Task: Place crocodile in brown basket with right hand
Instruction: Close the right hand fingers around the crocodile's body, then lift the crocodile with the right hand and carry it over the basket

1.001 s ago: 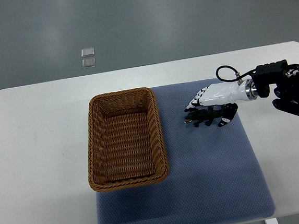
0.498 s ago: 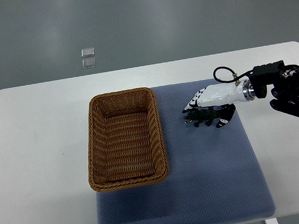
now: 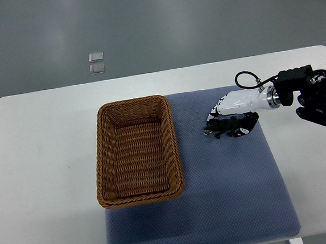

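- Grasp step: my right hand (image 3: pixel 235 103) is curled over the crocodile (image 3: pixel 222 129), fingers and thumb pinching it where it lies on the blue mat (image 3: pixel 215 197), right of the brown basket (image 3: pixel 175 144).
- Next, I reckon: lift it clear of the rim (it looks tall), carry it left, release inside.

No text, label, brand, number or sign can be read anywhere in the frame. The brown basket (image 3: pixel 175 149), the blue mat (image 3: pixel 232 190) and the white table (image 3: pixel 41 167) left of centre are plain. The white shell of the right hand (image 3: pixel 233 105) and the dark arm (image 3: pixel 315 94) at the right edge show no legible marking. The two small pale squares (image 3: pixel 96 63) on the floor at upper left may carry print, but are too small to tell.
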Controlling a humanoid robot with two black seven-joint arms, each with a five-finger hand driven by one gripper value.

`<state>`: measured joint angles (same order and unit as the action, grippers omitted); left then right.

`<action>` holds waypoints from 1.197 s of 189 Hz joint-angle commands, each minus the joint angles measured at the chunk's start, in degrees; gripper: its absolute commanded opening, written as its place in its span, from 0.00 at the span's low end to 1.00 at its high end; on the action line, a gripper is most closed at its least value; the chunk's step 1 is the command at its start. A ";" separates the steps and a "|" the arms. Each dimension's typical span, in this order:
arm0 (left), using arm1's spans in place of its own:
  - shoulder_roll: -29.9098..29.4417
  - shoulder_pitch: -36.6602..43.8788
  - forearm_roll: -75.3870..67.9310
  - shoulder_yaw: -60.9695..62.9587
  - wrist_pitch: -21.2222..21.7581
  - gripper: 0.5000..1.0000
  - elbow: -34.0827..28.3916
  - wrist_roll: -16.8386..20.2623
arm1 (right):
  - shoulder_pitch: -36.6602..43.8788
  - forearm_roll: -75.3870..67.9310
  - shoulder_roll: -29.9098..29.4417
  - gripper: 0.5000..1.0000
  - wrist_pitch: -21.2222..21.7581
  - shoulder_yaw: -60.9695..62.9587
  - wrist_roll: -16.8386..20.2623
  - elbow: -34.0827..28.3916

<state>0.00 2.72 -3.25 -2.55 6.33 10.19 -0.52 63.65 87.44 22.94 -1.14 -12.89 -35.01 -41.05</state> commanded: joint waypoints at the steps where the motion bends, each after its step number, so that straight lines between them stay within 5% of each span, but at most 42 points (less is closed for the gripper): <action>1: 0.00 0.00 0.00 0.00 0.00 1.00 -0.08 0.00 | -0.02 0.01 0.00 0.57 0.00 -0.03 0.01 0.00; 145: 0.00 0.00 0.00 0.00 0.00 1.00 0.00 0.00 | 0.68 -0.08 0.09 0.11 -0.44 0.32 0.01 -0.09; 226: 0.00 0.00 0.00 0.00 0.00 1.00 0.00 0.00 | 2.79 -0.78 0.27 0.10 -0.35 0.93 0.01 -0.09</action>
<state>0.00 2.72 -3.25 -2.55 6.33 10.19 -0.52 65.69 86.82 23.18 -1.64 -12.00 -34.99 -41.13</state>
